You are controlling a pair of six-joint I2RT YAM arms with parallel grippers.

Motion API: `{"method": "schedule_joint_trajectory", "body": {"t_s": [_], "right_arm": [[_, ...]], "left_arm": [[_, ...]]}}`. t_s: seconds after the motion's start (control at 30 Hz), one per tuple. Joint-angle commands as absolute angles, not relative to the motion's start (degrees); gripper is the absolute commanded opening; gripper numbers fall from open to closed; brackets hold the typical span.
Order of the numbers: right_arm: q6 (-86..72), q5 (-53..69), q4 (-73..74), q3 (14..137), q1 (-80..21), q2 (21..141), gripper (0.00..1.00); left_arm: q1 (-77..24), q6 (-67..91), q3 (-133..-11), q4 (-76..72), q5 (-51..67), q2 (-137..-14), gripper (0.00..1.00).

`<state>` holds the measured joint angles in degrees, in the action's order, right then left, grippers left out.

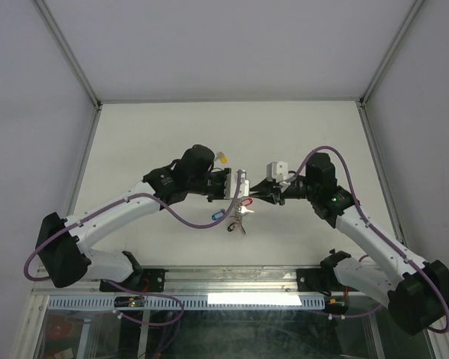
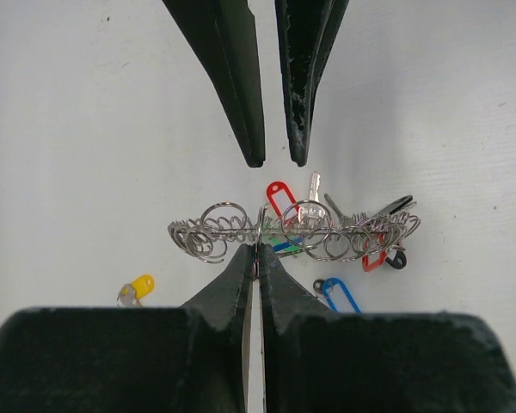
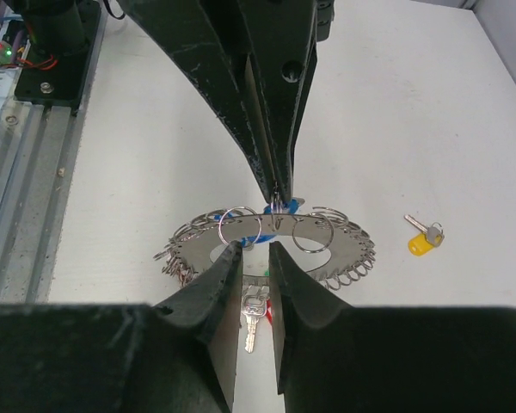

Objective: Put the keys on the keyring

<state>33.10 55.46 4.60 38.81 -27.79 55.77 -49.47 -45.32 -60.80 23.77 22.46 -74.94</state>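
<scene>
While both arms meet over table (image 1: 172, 127), keyring is held up off surface.
- Left pincer (image 2: 256, 258): fingers pressed together, pinching rim of keyring (image 3: 198, 249); ring is steeply tilted.
- Right pincer (image 3: 254, 251): faces left pincer, fingers narrowly spread, tips at ring's near rim. Contact not discernible.
- Silver key (image 3: 251, 323): hangs under ring, seen in gap between right fingers.
- Blue-tag key (image 2: 335, 294): hangs under ring, just beside left pincer.
- Yellow-tag key (image 2: 138, 288): on table at left pincer's other side, farther out.

Silver keyring (image 3: 271, 238) held steeply tilted; yellow-tagged key (image 3: 423, 236) lying well apart.
</scene>
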Motion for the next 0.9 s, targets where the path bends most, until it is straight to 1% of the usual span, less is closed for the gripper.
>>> {"method": "schedule_joint_trajectory", "body": {"t_s": [0.0, 0.13, 0.33, 0.5, 0.73, 0.87], "right_arm": [[27.9, 53.9, -6.0, 36.8, -28.0, 56.9, 0.21], [23.6, 53.8, -14.7, 33.5, -28.5, 57.9, 0.21], [19.8, 52.8, -21.1, 31.4, -30.2, 60.5, 0.22], [12.0, 48.9, -32.1, 28.4, -32.3, 63.2, 0.22], [6.9, 46.4, -40.5, 27.3, -33.7, 66.5, 0.24], [6.4, 45.5, -40.7, 27.1, -33.8, 66.4, 0.24]], "left_arm": [[-50.1, -48.4, -67.1, 29.2, 19.4, -76.0, 0.00], [-51.1, -50.0, -70.3, 34.9, 16.2, -78.2, 0.00], [-52.6, -51.4, -74.5, 41.1, 11.2, -80.1, 0.00], [-54.3, -52.2, -77.4, 44.6, 7.8, -81.2, 0.00], [-55.1, -52.2, -78.4, 45.8, 7.0, -81.2, 0.00], [-55.3, -52.0, -78.6, 45.9, 7.0, -82.9, 0.00]]}}
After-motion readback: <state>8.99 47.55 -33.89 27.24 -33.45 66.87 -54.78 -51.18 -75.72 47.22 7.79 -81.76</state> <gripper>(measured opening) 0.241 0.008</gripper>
